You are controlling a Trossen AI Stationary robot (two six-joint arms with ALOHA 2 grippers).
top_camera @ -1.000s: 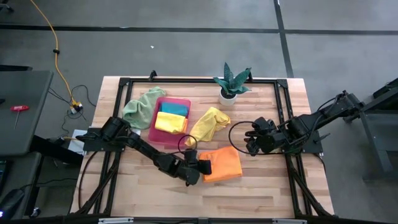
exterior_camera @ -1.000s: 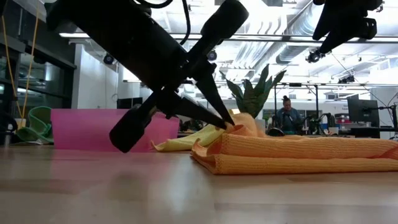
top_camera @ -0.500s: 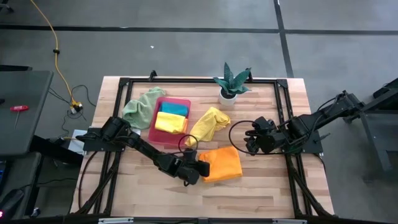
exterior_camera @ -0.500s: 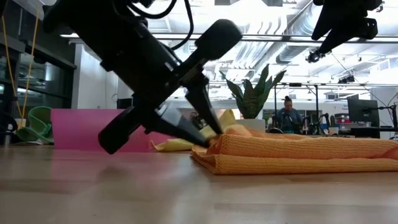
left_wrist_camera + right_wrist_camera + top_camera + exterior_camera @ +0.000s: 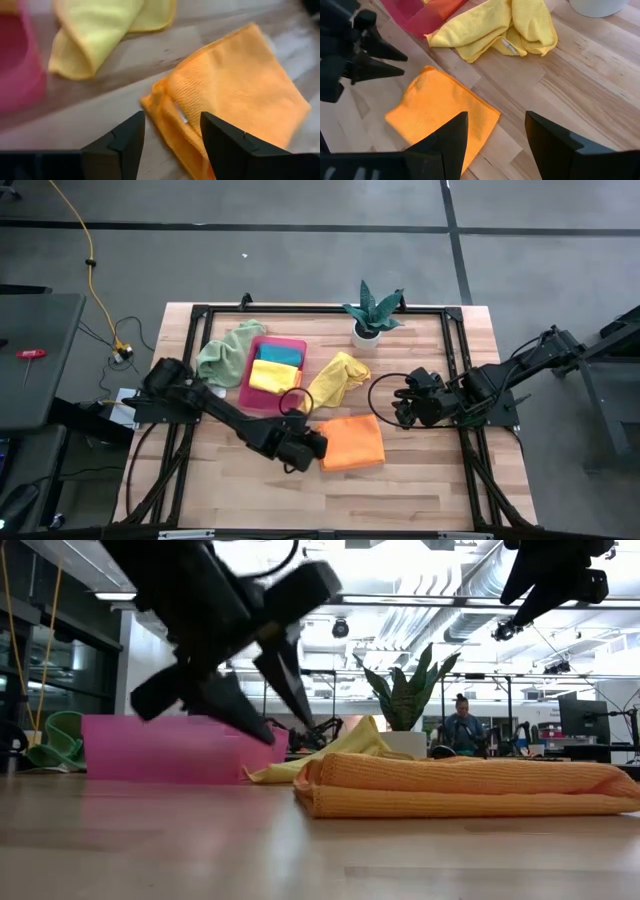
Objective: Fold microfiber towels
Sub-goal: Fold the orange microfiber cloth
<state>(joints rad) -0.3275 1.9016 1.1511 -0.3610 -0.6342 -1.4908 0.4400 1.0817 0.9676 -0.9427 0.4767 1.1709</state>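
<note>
Folded orange towel [image 5: 240, 95], crumpled yellow towel [image 5: 100, 30], open left hand [image 5: 170, 145] above

Low view: the pink rectangular plastic tray [image 5: 150, 748] is partly blocked by the blurred left gripper [image 5: 262, 700], and its contents are hidden behind its wall. Left wrist view: the folded orange microfiber towel [image 5: 235, 95] runs off the picture's edge. The pale green microfiber towel [image 5: 55, 738] is out of view.

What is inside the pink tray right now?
In the pink tray lie a folded teal towel and a folded yellow towel side by side. An orange towel shows from under the yellow one.
</note>
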